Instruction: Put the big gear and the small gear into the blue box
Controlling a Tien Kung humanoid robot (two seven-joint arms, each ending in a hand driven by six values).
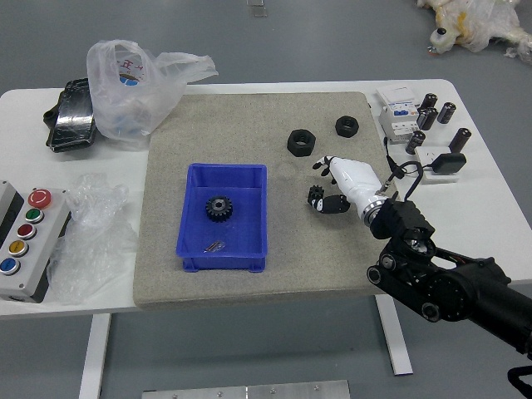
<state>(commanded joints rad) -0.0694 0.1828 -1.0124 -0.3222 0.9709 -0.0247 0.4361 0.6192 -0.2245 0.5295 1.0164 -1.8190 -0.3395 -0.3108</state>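
"Why is the blue box (220, 263) sitting nearest?"

"It's waiting, I judge, to take both gears; the big gear (219, 209) is already lying inside."

"And your right hand (353, 183)?"

"I'm reaching it over the small gear (315, 194), which is resting on the grey mat (332, 266) outside the box. I'm keeping the fingers half open so it can fit between them. They're seemingly gripping nothing, though they're partly hiding the gear."

"Count them, near to far?"

"I'm counting one box, one big gear, one small gear, one hand and, beyond, two black nuts (301, 142)."
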